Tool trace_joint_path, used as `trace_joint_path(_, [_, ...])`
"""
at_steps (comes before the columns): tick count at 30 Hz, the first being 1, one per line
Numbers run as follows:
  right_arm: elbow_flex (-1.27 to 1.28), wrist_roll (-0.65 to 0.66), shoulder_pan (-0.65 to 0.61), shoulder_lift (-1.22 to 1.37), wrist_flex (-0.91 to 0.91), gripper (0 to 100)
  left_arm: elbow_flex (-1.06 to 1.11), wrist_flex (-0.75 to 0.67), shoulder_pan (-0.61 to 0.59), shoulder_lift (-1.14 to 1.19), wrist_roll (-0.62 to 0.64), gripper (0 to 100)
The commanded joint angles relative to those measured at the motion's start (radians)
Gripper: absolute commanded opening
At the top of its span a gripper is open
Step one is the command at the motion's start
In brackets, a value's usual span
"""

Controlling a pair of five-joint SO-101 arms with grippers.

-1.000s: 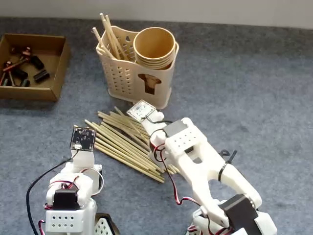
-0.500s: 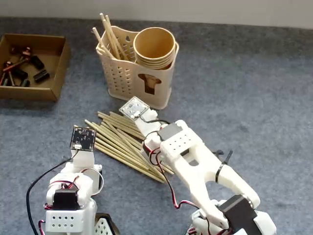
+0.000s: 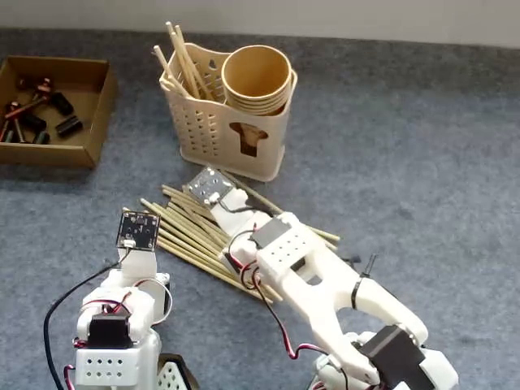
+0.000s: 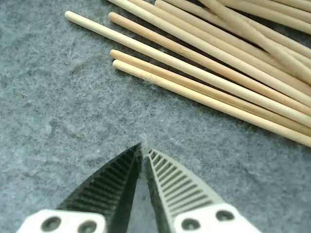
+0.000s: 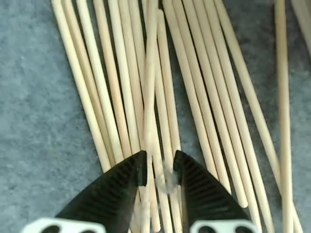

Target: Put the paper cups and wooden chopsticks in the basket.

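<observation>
A stack of paper cups [image 3: 256,77] stands in the cream basket [image 3: 213,134], with a few wooden chopsticks [image 3: 180,57] upright beside them. Many more chopsticks [image 3: 183,236] lie in a loose pile on the grey carpet in front of the basket. My right gripper [image 5: 159,167] hovers low over that pile [image 5: 194,97], narrowly open, and one or two sticks run between its tips. My left gripper [image 4: 144,150] is shut and empty over bare carpet, just short of the ends of the nearest chopsticks [image 4: 194,73].
A cardboard box [image 3: 89,122] with dark small parts sits at the far left. Open grey carpet spreads to the right of the basket and the pile.
My right arm has swung left across the chopstick pile, uncovering sticks on its right side. The left arm has stayed still.
</observation>
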Motion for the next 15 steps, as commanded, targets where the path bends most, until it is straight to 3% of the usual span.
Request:
trace_joint_path(1, [0.031, -0.006, -0.010, -0.013, -0.059, 10.0, 0.019, 0.008, 0.005, -0.004, -0.003, 1])
trace_joint_path(15, [0.087, -0.003, -0.012, -0.013, -0.061, 9.8, 0.019, 0.008, 0.005, -0.004, -0.003, 1])
